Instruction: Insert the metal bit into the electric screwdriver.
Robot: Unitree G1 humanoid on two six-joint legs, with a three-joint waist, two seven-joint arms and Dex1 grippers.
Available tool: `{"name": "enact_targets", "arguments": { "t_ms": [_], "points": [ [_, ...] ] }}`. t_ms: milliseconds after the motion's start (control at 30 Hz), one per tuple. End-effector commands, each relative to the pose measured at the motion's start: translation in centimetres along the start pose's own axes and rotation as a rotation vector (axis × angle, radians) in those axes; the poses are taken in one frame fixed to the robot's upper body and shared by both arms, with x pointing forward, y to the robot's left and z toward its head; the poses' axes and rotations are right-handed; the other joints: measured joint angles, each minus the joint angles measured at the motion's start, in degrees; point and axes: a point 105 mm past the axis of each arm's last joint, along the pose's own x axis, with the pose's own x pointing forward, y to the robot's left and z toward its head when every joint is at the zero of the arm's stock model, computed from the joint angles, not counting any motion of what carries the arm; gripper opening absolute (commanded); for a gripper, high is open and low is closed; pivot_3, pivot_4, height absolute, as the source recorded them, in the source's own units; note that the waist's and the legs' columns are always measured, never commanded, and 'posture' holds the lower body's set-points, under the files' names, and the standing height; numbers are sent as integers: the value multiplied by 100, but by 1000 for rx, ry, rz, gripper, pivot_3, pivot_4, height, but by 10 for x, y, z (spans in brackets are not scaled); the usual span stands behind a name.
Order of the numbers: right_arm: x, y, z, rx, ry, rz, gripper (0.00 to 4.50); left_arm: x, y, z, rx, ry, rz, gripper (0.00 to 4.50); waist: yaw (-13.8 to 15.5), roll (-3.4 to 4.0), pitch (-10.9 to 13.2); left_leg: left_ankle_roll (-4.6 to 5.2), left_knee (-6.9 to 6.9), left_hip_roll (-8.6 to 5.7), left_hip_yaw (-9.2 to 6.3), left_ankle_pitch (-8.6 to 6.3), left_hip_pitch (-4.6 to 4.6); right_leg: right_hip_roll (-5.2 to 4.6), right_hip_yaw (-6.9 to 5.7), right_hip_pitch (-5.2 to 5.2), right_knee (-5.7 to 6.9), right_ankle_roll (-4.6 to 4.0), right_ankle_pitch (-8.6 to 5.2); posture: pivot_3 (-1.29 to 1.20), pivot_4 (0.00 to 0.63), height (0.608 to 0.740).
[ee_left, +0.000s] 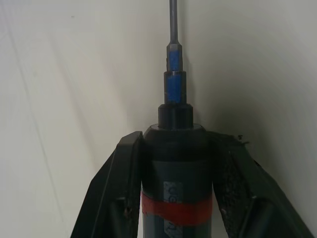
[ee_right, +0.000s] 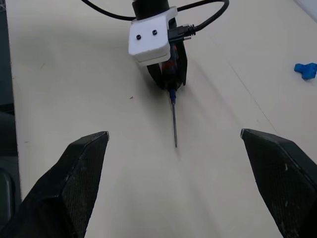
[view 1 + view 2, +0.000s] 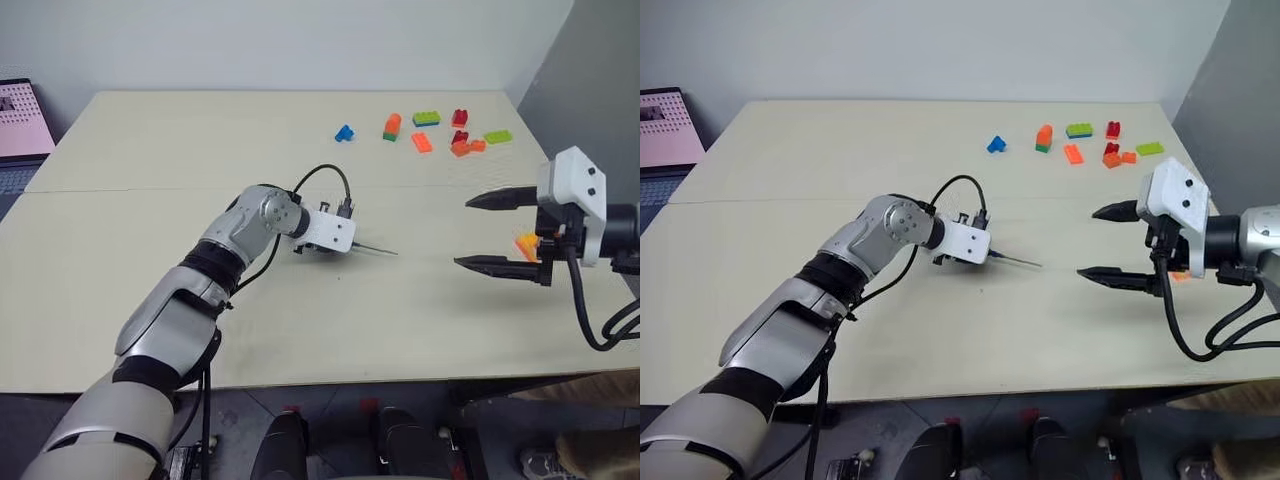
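My left gripper (image 1: 173, 136) is low over the middle of the table, its two black fingers (image 1: 124, 183) shut on the electric screwdriver (image 1: 176, 168), a dark cylinder with a red band. The metal bit (image 3: 375, 250) sticks straight out of the screwdriver's narrow tip, with a blue collar at its base. Its thin end points right, close to the tabletop. In the head views the wrist's white camera housing hides the screwdriver's body. Out at the right, my right gripper (image 3: 462, 232) hangs above the table, open and empty, fingers pointing left towards the bit (image 2: 174, 124).
Several coloured toy bricks (image 3: 440, 130) lie at the table's far right, with a blue brick (image 3: 344, 132) apart to their left. An orange brick (image 3: 526, 244) lies just behind my right gripper. A pink-screened laptop (image 3: 22, 120) stands past the table's left edge.
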Motion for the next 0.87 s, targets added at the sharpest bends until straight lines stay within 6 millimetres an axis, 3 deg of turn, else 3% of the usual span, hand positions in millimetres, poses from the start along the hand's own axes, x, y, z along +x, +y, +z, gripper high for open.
{"name": "enact_targets", "arguments": {
  "t_ms": [33,200,267,333,433,500,567,667,867],
  "points": [
    [-6,-1,10,-53,-18,-31,4500,-4,9,14,-20,-77,-4,2899,-1,0,0,0,0,0,0,0,1,0,0,1,2,0,0,0,150,740],
    [-8,-2,9,-51,-13,-33,4500,-26,23,16,-116,-150,27,4038,-14,0,0,1,3,0,-3,1,3,1,-1,1,11,3,2,0,150,740],
    [-8,-3,8,-51,-10,-36,4500,-50,39,11,-211,-184,106,4407,-34,0,0,1,3,0,-4,1,4,2,-1,0,15,2,2,0,150,740],
    [-10,-3,7,-49,-8,-40,4500,-76,50,1,-343,-230,175,4407,-50,0,0,1,4,1,-4,1,6,3,1,-4,27,2,1,0,150,740],
    [-12,-3,4,-38,-7,-47,4500,-112,49,-14,-553,-302,221,4407,-54,0,0,0,8,0,-4,1,15,3,1,-7,55,-1,-1,0,150,740],
    [-13,-3,0,-28,-5,-50,4500,-138,38,-21,-627,-351,259,4407,-69,0,0,0,8,1,-5,1,23,4,0,-5,65,-3,-3,0,150,740],
    [-14,-6,-2,-31,-22,-74,4500,-166,15,-31,-668,-363,306,4407,-120,1,0,0,7,2,-1,1,35,3,5,1,76,-7,-5,0,150,740],
    [-15,-9,-8,-7,-18,-72,4500,-192,-26,-45,-765,-304,308,4407,-182,1,0,-1,5,5,2,2,54,3,9,10,85,-12,-9,0,150,740],
    [-14,-12,-14,-11,-6,-42,4500,-204,-71,-54,-891,-231,306,4407,-106,-8,5,5,11,7,0,10,75,2,2,25,90,-25,-16,0,150,740]
  ]
}}
